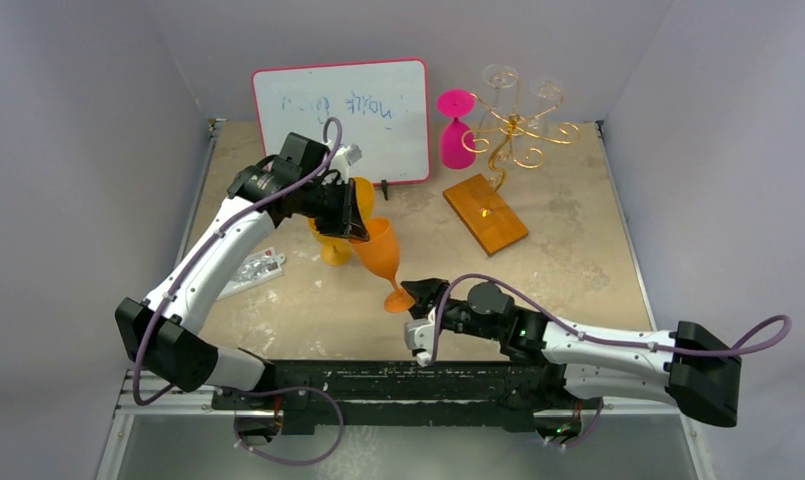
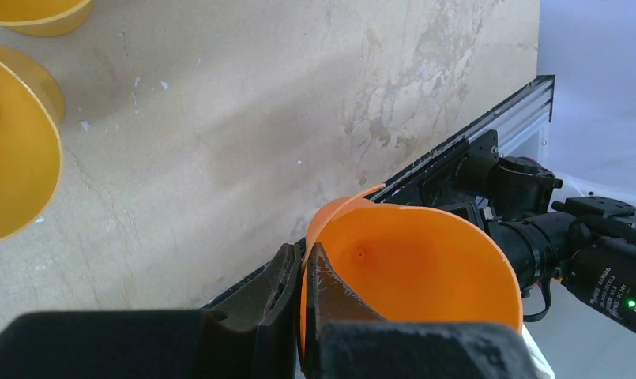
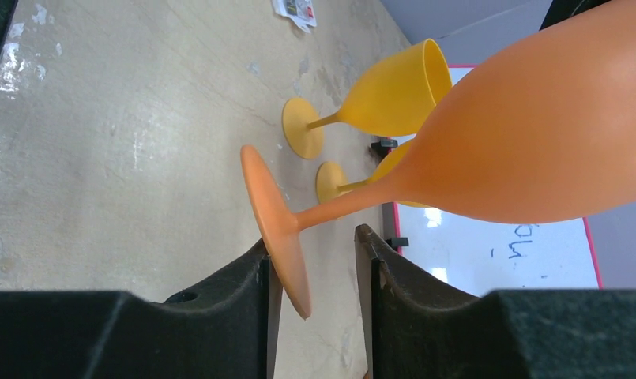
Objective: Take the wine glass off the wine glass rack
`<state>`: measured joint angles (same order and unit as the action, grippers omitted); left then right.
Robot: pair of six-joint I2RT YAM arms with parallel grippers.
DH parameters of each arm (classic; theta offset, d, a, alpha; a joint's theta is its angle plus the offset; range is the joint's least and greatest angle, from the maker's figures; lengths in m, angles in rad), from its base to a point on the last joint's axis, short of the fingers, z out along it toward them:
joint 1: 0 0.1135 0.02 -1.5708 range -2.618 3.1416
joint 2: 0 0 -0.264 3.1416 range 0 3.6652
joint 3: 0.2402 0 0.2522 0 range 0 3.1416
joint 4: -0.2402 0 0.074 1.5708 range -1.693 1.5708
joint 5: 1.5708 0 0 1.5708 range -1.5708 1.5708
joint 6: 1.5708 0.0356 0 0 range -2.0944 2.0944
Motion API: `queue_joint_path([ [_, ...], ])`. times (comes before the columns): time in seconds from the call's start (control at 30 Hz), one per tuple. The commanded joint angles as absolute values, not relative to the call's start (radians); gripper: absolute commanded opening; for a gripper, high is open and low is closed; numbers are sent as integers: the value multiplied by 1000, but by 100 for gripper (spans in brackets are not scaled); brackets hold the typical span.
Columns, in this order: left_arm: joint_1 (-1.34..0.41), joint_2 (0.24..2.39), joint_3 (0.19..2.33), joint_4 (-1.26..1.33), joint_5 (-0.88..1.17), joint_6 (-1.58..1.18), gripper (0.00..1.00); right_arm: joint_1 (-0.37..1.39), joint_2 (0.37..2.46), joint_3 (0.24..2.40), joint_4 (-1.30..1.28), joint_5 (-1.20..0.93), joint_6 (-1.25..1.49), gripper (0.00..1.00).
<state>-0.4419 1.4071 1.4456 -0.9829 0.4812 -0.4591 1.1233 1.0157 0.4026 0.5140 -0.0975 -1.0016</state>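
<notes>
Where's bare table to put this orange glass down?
Widest bare table lies right of the wooden base, toward the right wall. A smaller patch sits between the packet and the front rail. Crowded: yellow glasses by the whiteboard.

Your left arm (image 1: 213, 255) rises from its base at the near left, elbow bent, with the forearm angled in toward the middle and the wrist tipped downward. Your left gripper (image 1: 356, 228) is pinched tight on the rim of the orange wine glass (image 1: 378, 252), one finger (image 2: 330, 296) inside the bowl and the other outside. Your right arm (image 1: 598, 345) lies low, stretched leftward from its base at the near right. Your right gripper (image 1: 420, 292) has its fingers (image 3: 247, 288) parted, straddling the glass's foot, with a gap on one side.
</notes>
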Motion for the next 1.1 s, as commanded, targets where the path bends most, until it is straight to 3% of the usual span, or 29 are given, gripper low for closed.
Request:
queue_joint_path([
  [0.0, -467, 1381, 1497, -964, 433, -466, 0, 1126, 967, 419, 641, -107, -971, 41],
  [0.4, -467, 1368, 1534, -953, 312, -498, 0, 1125, 859, 356, 597, -192, -849, 48],
  [0.7, -481, 1321, 1463, -950, 171, -524, 0, 1125, 755, 312, 566, -169, -755, 48],
  [1.07, -629, 1056, 1131, -793, -337, -625, 0, 1126, 601, 179, 910, 141, -390, 51],
])
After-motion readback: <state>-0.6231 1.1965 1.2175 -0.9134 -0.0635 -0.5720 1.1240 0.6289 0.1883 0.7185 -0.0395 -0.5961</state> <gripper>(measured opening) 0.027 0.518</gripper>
